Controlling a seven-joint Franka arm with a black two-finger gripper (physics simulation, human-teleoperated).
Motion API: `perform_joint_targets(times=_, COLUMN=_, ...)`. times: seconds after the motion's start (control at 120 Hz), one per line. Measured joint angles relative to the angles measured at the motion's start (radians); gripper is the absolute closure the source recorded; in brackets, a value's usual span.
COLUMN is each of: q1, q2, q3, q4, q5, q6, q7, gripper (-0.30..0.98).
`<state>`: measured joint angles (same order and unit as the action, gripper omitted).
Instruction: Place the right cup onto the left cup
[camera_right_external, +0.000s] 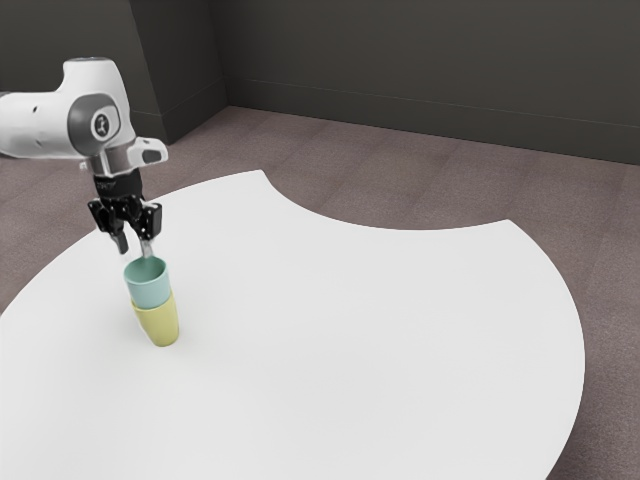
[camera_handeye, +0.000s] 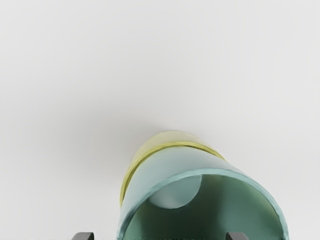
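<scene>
Well, exterior view: teal cup (camera_right_external: 150, 292) atop yellow cup (camera_right_external: 160, 324); wrist view: teal interior.

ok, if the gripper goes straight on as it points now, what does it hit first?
Most likely the teal cup, just below the open gripper; exact alignment and depth are unclear.

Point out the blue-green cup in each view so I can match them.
Exterior view: the blue-green cup is toward the exterior view's left, just below the gripper.
Wrist view: the blue-green cup is nearest the camera, its open mouth showing.
Shared landmark: the yellow cup under it.
</scene>
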<state>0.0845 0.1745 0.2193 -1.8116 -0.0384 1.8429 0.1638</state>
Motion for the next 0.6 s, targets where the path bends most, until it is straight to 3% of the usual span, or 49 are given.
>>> perform_joint_targets(times=0.258, q1=-0.045, q2=-0.093, q3=-0.008, q4=0.009, q5=0.005, q6=-0.068, q7=0.002, gripper=0.12)
perform_joint_targets(times=0.6, q1=-0.252, q2=-0.214, q3=0.024, q4=0.021, q5=0.059, q6=-0.162, q7=-0.005, gripper=0.02)
